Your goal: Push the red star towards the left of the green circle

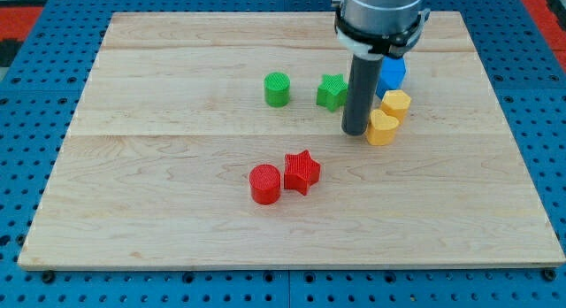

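The red star (302,172) lies near the middle of the wooden board, close to a red circle (264,184) on its left. The green circle (277,88) stands above them, toward the view's top. My tip (355,131) is at the lower end of the dark rod, to the upper right of the red star and apart from it. It sits between a green star (332,92) and a yellow block (382,128), close to the yellow block.
A second yellow block (395,104) and a blue block (392,73) stand to the right of the rod. The wooden board (177,219) lies on a blue perforated table (26,166).
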Motion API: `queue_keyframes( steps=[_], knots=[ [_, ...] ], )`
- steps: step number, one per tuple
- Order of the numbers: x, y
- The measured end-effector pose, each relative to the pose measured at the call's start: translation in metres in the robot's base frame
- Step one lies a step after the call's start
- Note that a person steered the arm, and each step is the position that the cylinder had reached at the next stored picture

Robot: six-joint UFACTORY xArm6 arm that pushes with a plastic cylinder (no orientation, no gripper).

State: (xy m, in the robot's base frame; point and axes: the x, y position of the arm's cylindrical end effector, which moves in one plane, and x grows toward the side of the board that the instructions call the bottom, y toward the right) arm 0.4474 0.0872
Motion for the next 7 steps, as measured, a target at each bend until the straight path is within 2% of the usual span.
queue_keyframes(
  steps=[2,3,5,7],
  knots=[
    [0.009,0.041],
    [0.048,0.019],
    [0.042,-0.004],
    [0.030,0.004]
  ],
)
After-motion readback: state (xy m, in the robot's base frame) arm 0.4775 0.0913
